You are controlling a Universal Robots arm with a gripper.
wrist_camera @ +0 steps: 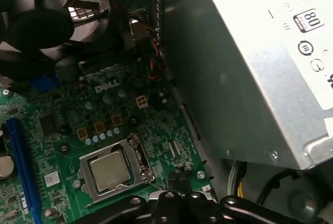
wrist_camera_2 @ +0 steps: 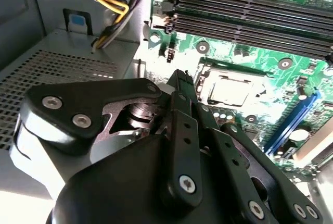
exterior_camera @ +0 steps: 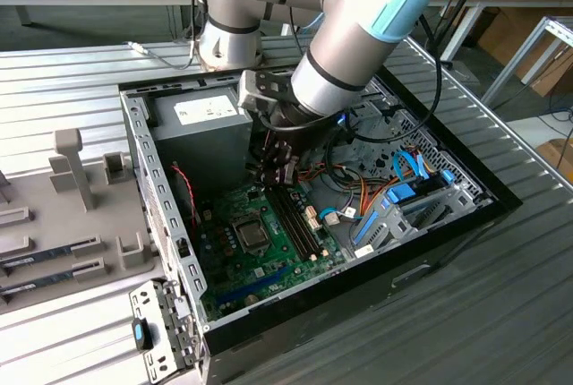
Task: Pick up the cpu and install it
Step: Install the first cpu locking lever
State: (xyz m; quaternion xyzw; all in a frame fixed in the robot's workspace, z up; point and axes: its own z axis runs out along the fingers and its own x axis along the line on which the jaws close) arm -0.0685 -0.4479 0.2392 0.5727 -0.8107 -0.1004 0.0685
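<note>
Case [exterior_camera: 161, 215] is seen open, with the motherboard [exterior_camera: 260, 242] inside. Gripper [exterior_camera: 276, 168] is held low beside the power supply [wrist_camera: 250, 67], its fingertips closed on nothing. Cpu [wrist_camera: 110, 170] is probably seated in its socket [wrist_camera: 86, 157].

Glare washes out my motherboard [wrist_camera_2: 250, 52] in the second wrist view; the power supply [wrist_camera: 270, 52] blooms white in the first, while the fan [wrist_camera: 36, 21] corner stays dim.

cpu [wrist_camera: 109, 170] in motherboard [wrist_camera: 62, 130] socket, power supply [exterior_camera: 201, 130] beside it, all inside case [exterior_camera: 448, 224]
</note>
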